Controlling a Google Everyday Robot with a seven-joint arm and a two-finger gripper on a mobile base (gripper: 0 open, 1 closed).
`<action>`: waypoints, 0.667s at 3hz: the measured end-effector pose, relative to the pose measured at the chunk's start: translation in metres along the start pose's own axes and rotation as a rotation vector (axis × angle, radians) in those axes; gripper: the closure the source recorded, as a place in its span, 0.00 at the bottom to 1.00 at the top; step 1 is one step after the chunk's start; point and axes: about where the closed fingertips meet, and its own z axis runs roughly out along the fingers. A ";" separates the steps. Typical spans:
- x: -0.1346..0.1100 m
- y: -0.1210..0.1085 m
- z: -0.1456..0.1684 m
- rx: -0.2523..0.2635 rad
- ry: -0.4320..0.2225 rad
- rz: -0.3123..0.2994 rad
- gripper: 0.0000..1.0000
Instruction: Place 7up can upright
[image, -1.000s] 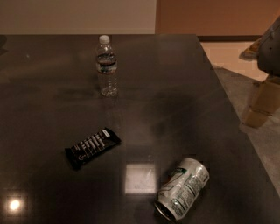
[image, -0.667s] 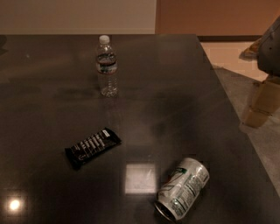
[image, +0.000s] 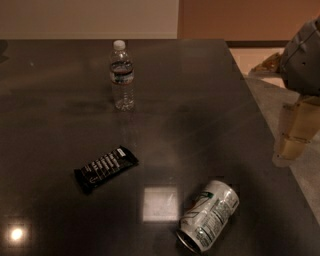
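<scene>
The 7up can (image: 209, 215) lies on its side near the front right of the dark table (image: 200, 100). It is silver-white with green marks, and its open end points toward the front left. My gripper (image: 295, 132) hangs at the right edge of the view, beyond the table's right edge, well above and to the right of the can. Only pale finger parts and the grey wrist show. It holds nothing that I can see.
A clear plastic water bottle (image: 122, 76) with a white cap stands upright at the back middle. A black snack bar wrapper (image: 105, 168) lies flat left of the can. The table's right edge runs diagonally beside the gripper, with pale floor beyond it.
</scene>
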 end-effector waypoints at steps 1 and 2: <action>-0.032 0.023 0.007 -0.061 -0.075 -0.159 0.00; -0.059 0.051 0.016 -0.087 -0.109 -0.320 0.00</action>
